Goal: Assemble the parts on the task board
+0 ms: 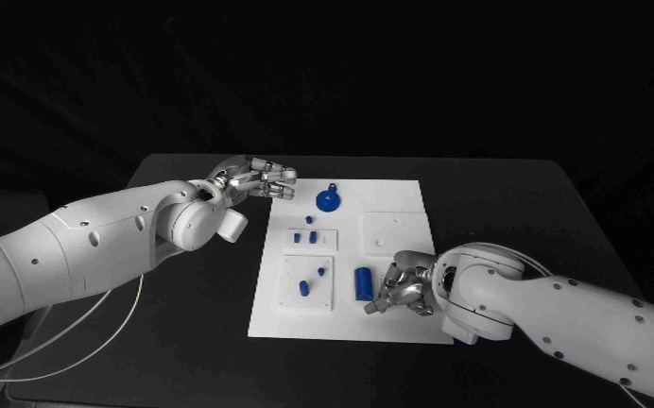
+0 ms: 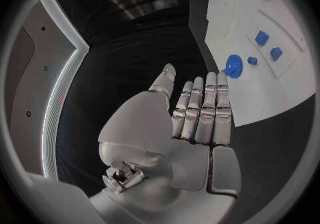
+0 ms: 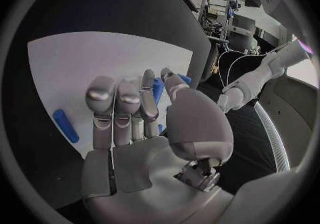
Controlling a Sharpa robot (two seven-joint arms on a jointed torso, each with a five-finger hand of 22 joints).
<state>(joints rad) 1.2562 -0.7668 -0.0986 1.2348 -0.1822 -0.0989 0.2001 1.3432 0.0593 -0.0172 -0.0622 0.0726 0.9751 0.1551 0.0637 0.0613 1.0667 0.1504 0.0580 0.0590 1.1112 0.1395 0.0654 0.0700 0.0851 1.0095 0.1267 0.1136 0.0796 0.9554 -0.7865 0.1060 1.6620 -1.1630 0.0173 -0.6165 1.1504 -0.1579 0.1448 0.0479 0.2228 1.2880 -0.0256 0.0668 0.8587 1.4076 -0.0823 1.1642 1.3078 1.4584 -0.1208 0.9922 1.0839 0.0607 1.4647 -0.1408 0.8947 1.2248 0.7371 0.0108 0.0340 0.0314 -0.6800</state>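
Observation:
The white task board [image 1: 395,318] [image 2: 283,93] [image 3: 80,64] lies mid-table. My left hand [image 1: 259,179] [image 2: 197,120] hovers by its far left corner, fingers straight and side by side, holding nothing. A round blue part [image 1: 329,200] [image 2: 232,65] sits just beyond those fingers. My right hand [image 1: 400,292] [image 3: 136,120] hangs over the near right of the board with fingers lightly bent and nothing in them. A blue cylinder [image 1: 363,281] [image 3: 157,88] lies on the board by its fingertips, partly hidden behind the thumb. A blue bar [image 3: 65,125] lies on the board, apart from the hand.
Small blue pieces [image 1: 304,236] [image 2: 262,37] stand in a raised block left of centre. Two more [image 1: 302,286] [image 1: 323,268] stand in the near left block. A bare white block [image 1: 392,229] sits at the right. Black table surrounds the board; cables hang by my left arm.

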